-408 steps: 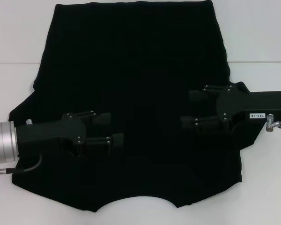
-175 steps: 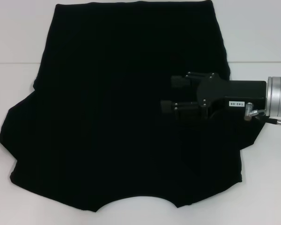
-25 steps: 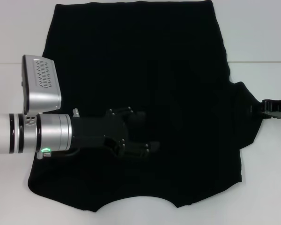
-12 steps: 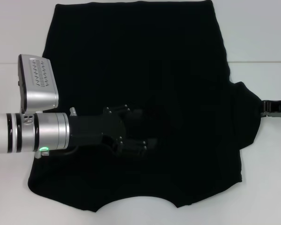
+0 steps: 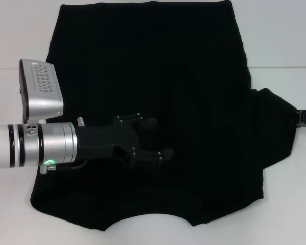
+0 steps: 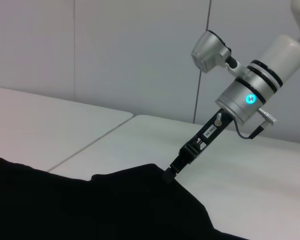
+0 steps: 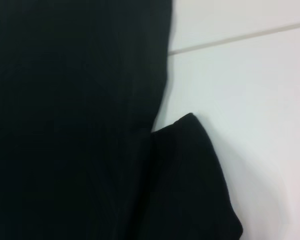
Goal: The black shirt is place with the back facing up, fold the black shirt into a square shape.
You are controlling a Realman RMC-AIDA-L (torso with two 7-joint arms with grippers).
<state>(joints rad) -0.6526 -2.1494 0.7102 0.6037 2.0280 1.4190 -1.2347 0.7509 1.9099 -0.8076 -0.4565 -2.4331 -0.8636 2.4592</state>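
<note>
The black shirt (image 5: 153, 61) lies spread flat on the white table, plain side up, hem at the far side. Its left sleeve is folded in, so that side runs nearly straight. My left gripper (image 5: 155, 139) hovers open over the shirt's left-middle, nothing between its fingers. My right gripper (image 5: 302, 118) is at the right border of the head view, shut on the tip of the right sleeve (image 5: 273, 127), which is pulled out sideways. The left wrist view shows that gripper (image 6: 170, 172) pinching the fabric edge (image 6: 140, 175). The right wrist view shows the sleeve (image 7: 195, 185) beside the shirt body (image 7: 65, 125).
The white table (image 5: 285, 41) has a seam line (image 5: 280, 67) running across it behind the sleeves. A pale panelled wall (image 6: 115, 50) stands beyond the table on the right arm's side. Bare tabletop (image 5: 290, 204) surrounds the shirt.
The right gripper has moved outward to the right, drawing the right sleeve out longer and flatter. The left gripper has shifted only slightly over the shirt.
</note>
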